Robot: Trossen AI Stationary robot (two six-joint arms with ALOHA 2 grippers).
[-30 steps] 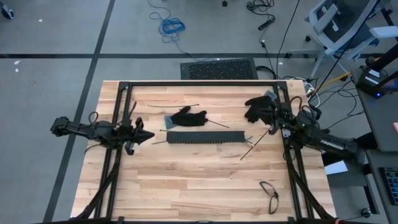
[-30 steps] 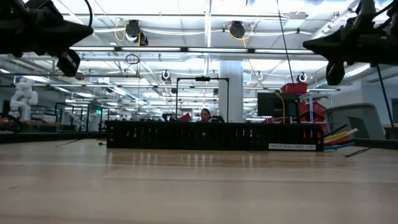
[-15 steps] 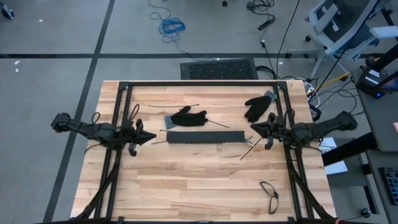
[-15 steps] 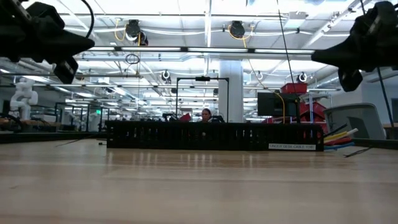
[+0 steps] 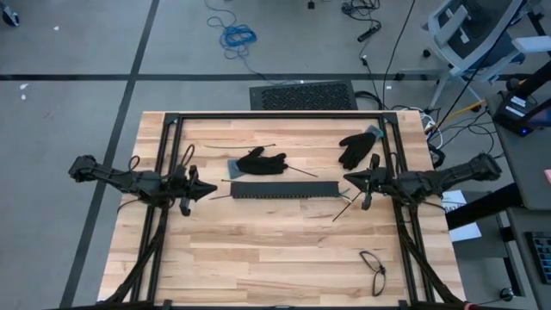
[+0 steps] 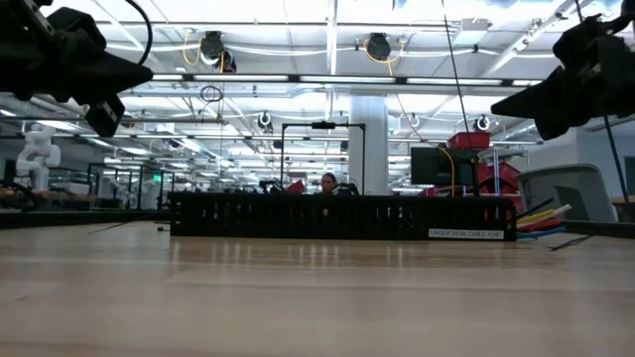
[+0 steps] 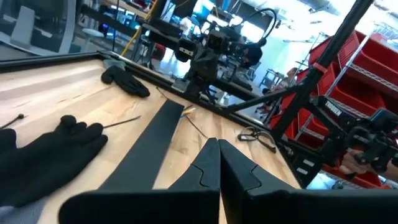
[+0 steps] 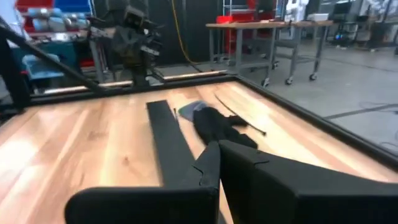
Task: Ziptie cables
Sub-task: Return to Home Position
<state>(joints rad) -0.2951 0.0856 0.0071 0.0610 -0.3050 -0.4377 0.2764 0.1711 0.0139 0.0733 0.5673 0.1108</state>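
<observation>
A bundle of thin coloured cables (image 6: 544,216) lies on the table at the right end of the long black slotted bar (image 5: 284,189). A pair of black-framed glasses lies near the table's front right corner. My left gripper (image 5: 209,189) hovers shut above the table just left of the bar and points level toward it; its fingertips (image 7: 219,163) are closed together. My right gripper (image 5: 347,178) hovers shut just right of the bar and points level toward the table's left, fingertips (image 8: 219,163) together. Neither gripper holds anything.
Two black gloves lie on the table, one (image 5: 261,161) behind the bar, one (image 5: 360,148) at the far right. Thin straight black strips (image 5: 349,205) lie near the bar's ends and behind it. A black frame (image 5: 275,116) borders the table's far, left and right sides.
My right arm has swung from beside the far-right glove toward the table's near edge. Its gripper has come down a little, rolled, and now points left at the bar's right end. It stays shut.
</observation>
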